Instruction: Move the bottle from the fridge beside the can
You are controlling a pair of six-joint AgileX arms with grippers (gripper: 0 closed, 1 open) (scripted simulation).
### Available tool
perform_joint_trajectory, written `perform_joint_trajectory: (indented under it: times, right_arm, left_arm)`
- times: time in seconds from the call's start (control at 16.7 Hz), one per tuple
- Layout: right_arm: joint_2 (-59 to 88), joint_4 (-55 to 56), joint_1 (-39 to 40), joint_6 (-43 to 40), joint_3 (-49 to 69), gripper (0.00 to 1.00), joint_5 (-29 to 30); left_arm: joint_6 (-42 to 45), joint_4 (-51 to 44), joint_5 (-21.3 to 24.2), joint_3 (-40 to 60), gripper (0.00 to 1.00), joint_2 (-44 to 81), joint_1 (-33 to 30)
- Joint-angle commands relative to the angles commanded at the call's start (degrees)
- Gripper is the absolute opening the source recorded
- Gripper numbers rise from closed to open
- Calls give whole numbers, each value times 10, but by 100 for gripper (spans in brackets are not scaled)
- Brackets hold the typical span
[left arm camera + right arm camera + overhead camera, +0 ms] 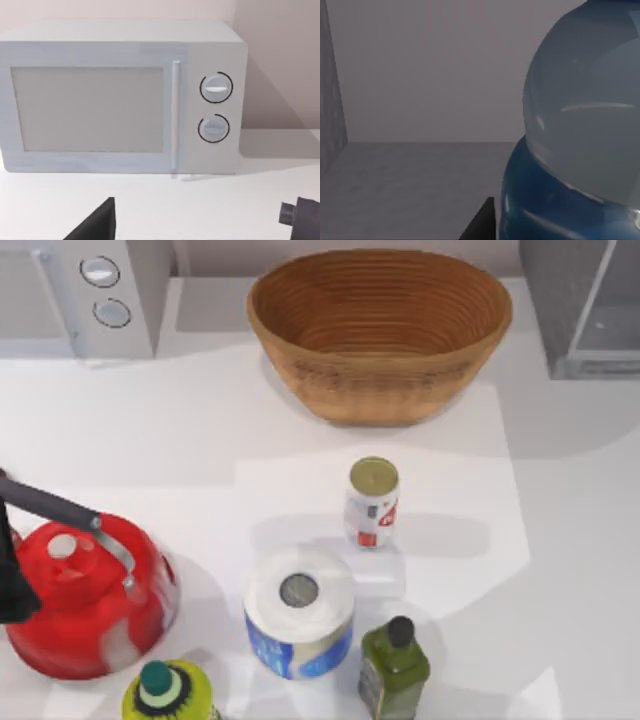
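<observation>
Can (pixel 372 502) before basket (pixel 380 330)

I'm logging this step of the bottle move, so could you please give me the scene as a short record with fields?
bottle: clear bluish bottle close up in the right wrist view, standing on a grey floor between grey walls
fridge: grey cabinet at the table's far right corner
can: white and red can upright mid-table, in front of the wicker basket
near the can: paper roll, dark green bottle
left side: red kettle, microwave
left hand: finger tips low in its wrist view, facing the microwave
</observation>
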Motion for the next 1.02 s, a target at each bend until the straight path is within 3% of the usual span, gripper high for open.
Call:
perform_joint_trajectory:
  times: [0.54, 1.02]
  right_arm:
    - [-74, -89, -2, 1, 14, 0, -1]
    - [-104, -72, -9, 3, -29, 0, -9]
  left_arm:
    - [0, 0, 0, 0, 100, 0, 0]
    - [0, 0, 0, 0, 100, 0, 0]
